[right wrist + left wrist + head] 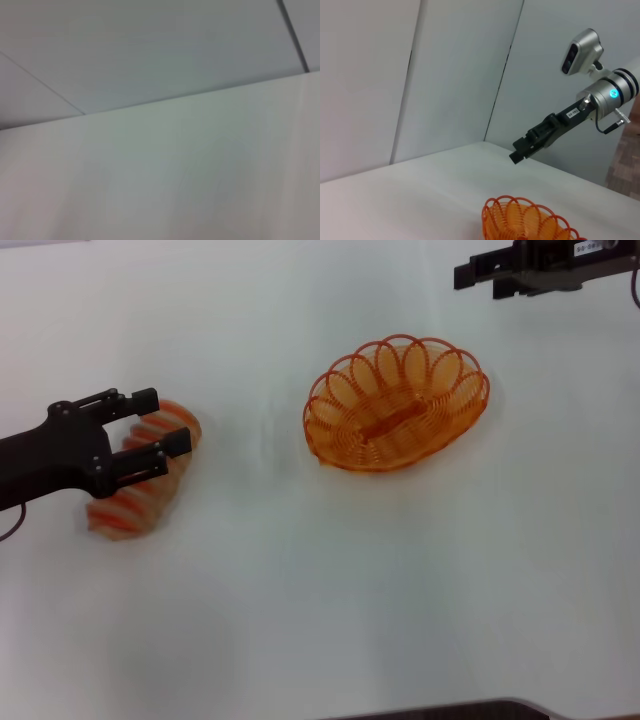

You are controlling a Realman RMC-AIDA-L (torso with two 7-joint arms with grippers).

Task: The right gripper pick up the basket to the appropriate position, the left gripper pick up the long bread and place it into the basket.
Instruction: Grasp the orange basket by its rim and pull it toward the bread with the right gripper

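left pincer [170, 423]: far to the left of the basket, fingers parted over the long bread; whether the fingers already touch the loaf is unclear.
long bread [140, 490]: lying on the white table [330, 610], well left of the basket, partly hidden under the pincer; likely to be straddled across its width so the ridged loaf can be lifted level.
basket [397, 405]: orange wire oval standing upright on the table with nothing in it, open side up, seemingly placed where the loaf can be carried over.
right pincer [475, 273]: beyond the basket and to its right, raised clear of it and holding nothing; its fingers are parted.
head view: the only one showing bread, basket and both arms together.
left wrist view: shows only the basket's rim [520, 207] and, behind it, the right pincer [519, 151] hanging above the table; bread out of sight.
right wrist view: bare table and wall, no task thing.
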